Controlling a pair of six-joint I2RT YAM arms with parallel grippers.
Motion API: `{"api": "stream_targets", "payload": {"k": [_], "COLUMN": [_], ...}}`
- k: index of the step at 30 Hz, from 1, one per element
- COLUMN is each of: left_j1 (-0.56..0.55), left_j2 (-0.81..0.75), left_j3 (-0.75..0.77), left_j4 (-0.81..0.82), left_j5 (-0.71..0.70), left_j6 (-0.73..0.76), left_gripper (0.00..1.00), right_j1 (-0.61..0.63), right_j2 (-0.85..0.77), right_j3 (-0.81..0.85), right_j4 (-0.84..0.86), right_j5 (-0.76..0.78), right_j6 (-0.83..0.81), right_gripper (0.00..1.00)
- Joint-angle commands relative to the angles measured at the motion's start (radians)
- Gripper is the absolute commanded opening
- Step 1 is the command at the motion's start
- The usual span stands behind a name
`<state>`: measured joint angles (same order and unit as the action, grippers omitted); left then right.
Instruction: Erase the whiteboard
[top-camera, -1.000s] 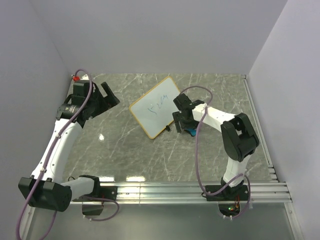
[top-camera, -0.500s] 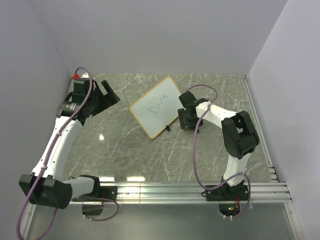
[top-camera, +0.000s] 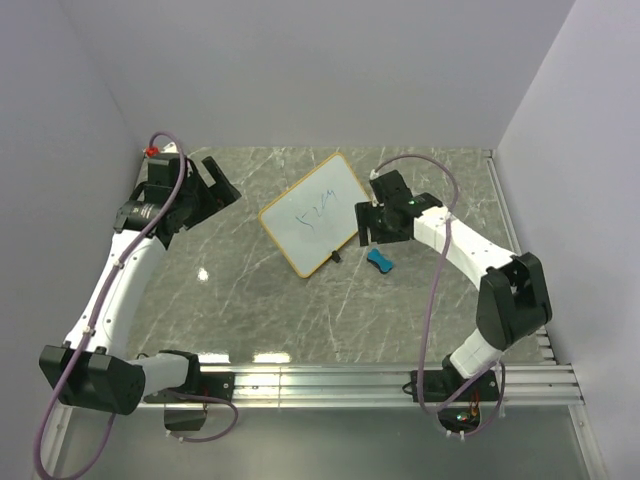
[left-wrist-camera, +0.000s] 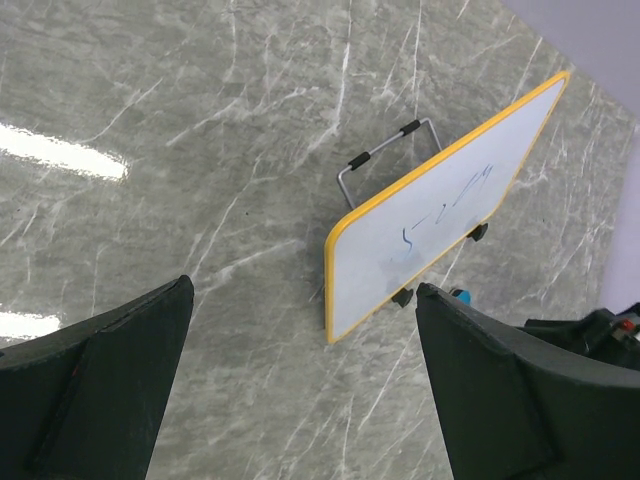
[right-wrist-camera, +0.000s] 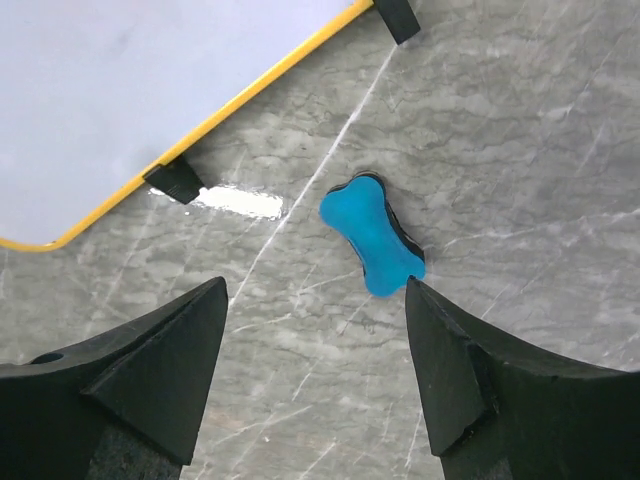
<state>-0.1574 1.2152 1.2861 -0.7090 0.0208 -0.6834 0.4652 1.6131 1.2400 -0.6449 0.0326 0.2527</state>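
Standing propped at a tilt on the grey marbled tabletop (top-camera: 250, 290), toward the far middle: the whiteboard (top-camera: 312, 213), a small white rectangle with a thin yellow-tan frame and rounded corners, set diagonally to the table edges

- Marks: thin blue scribbles (top-camera: 318, 208) near the middle of the writing face; the rest of the face is white
- Support: a bent wire stand (left-wrist-camera: 385, 160) with a black sleeve shows behind the board in the left wrist view; small black feet (right-wrist-camera: 175, 180) sit along the lower frame edge, touching the tabletop
- Eraser (top-camera: 380, 261): blue, bone-shaped, with a dark underside, lying flat on the tabletop just beside the board's near right edge and apart from the frame
- Right gripper (top-camera: 372, 225): hangs over the table between the board's right edge and the eraser; its claw is spread wide and holds nothing. In its own wrist view the eraser (right-wrist-camera: 372, 235) lies below the gap between the two black fingers (right-wrist-camera: 150, 370), touching neither
- Left gripper (top-camera: 215, 190): raised at the far left, well apart from the board and pointed toward it; its claw is fully wide and empty. Its wrist view shows the whiteboard (left-wrist-camera: 440, 215) beyond the fingers
- Fittings: aluminium rail (top-camera: 350, 380) along the near edge carrying both arm bases; purple cables (top-camera: 395, 300) run along each arm
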Motion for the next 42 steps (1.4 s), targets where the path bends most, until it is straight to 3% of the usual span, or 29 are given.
{"api": "stream_targets", "payload": {"k": [1,10,25,30,38,42], "left_j1": [-0.010,-0.033,-0.033,-0.033,-0.033,-0.033], "left_j2": [0.015,0.027,-0.028,-0.011,0.010,0.020], "left_j3": [0.016,0.024,-0.030,-0.016,-0.007,-0.010], "left_j4": [0.052,0.059,0.031,0.036,0.052,0.063], "left_j5": [-0.007,-0.018,-0.058,-0.050,-0.038,-0.038], "left_j6": [-0.022,-0.027,-0.013,-0.010,-0.004,-0.002], "left_gripper": [0.99,1.00,0.99,0.99,0.99,0.99], "right_j1": [0.006,-0.007,-0.013,-0.014,-0.013,-0.014], "right_j2": [-0.016,0.160,0.248,0.261,0.249,0.252], "right_j3": [-0.013,0.044,0.001,-0.019,-0.048,-0.062], "right_j4": [-0.015,-0.007,0.033,0.045,0.036,0.040], "right_j5": [0.000,0.013,0.013,0.015,0.032,0.036], "right_j6": [-0.004,0.005,0.022,0.036,0.045,0.051], "right_gripper": [0.79,0.78,0.72,0.60,0.54,0.36]}}
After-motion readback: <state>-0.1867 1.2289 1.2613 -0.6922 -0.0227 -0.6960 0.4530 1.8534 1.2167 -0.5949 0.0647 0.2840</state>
